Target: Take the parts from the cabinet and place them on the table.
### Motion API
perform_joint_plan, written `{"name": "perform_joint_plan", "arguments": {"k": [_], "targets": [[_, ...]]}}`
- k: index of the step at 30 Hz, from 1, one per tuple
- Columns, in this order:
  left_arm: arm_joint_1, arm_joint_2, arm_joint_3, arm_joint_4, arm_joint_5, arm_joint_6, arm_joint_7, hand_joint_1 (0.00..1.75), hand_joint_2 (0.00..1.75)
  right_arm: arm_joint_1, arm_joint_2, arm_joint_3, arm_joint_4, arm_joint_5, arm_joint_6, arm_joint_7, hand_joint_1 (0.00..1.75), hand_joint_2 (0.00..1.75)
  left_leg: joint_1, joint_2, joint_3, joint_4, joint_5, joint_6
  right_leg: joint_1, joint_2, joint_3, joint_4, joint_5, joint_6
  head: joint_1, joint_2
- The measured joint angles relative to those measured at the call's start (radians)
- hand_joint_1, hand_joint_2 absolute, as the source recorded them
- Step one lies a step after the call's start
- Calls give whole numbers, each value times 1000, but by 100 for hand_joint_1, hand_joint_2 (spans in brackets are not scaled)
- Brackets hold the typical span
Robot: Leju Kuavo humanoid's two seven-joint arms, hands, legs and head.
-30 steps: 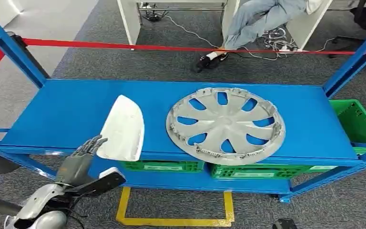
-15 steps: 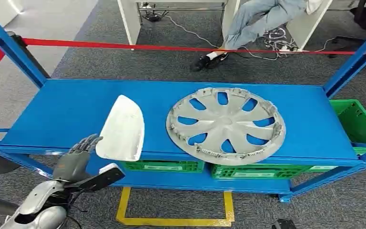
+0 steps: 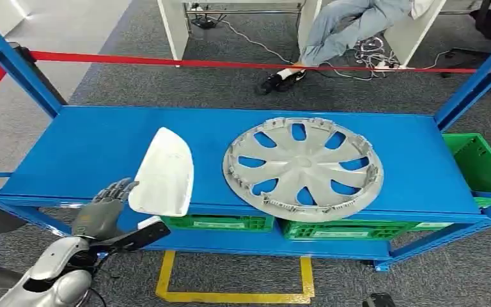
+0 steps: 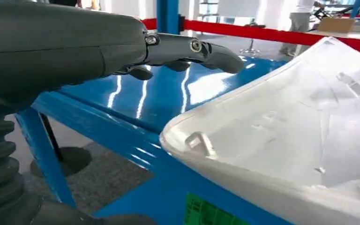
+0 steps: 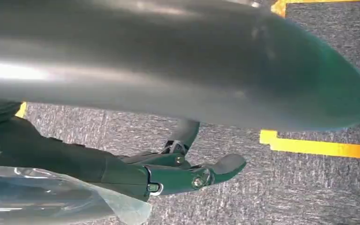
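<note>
Movement over the last second is small: the left hand (image 3: 105,208), which reached up beside the near corner of the white cover part (image 3: 163,173), has slipped slightly to the left, and now sits just off that corner, fingers spread and loosely extended, holding nothing. The left wrist view agrees: its fingers (image 4: 192,49) hover above the blue shelf (image 3: 89,147) beside the white cover part, apart from it. The part itself has not shifted. My reading is that the grasp is not yet made, so nothing has left the cabinet.

Count on the blue shelf: one white cover part, overhanging the front edge, and one silver hubcap (image 3: 302,167) just beside it, further from the left hand. The right hand (image 5: 187,171) hangs over carpet, fingers loosely curled around nothing.
</note>
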Motion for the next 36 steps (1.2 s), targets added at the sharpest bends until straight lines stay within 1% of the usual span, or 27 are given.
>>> {"name": "perform_joint_plan", "arguments": {"k": [7, 12, 20, 26, 36], "targets": [[-23, -11, -24, 24, -16, -4, -2, 0, 175, -1, 0, 6, 5, 2, 4, 2, 0, 0, 0, 0, 0, 0, 0, 0, 0, 0, 0, 0, 0, 0, 0, 0], [-31, -19, -42, 50, -24, 8, -14, 0, 175, -1, 0, 14, 13, 3, 16, 2, 0, 0, 0, 0, 0, 0, 0, 0, 0, 0, 0, 0, 0, 0, 0, 0], [-48, -43, -76, 64, -23, -6, -16, 0, 175, -9, 0, 19, 15, 3, 14, 2, 0, 0, 0, 0, 0, 0, 0, 0, 0, 0, 0, 0, 0, 0, 0, 0], [-49, -52, -98, 72, -21, -11, -16, 0, 175, -14, 0, 22, 21, 7, 23, 2, 0, 0, 0, 0, 0, 0, 0, 0, 0, 0, 0, 0, 0, 0, 0, 0], [-57, -55, -124, 80, -21, -16, -16, 0, 175, -19, 5, 24, 31, 10, 29, 4, 0, 0, 0, 0, 0, 0, 0, 0, 0, 0, 0, 0, 0, 0, 0, 0]]}}
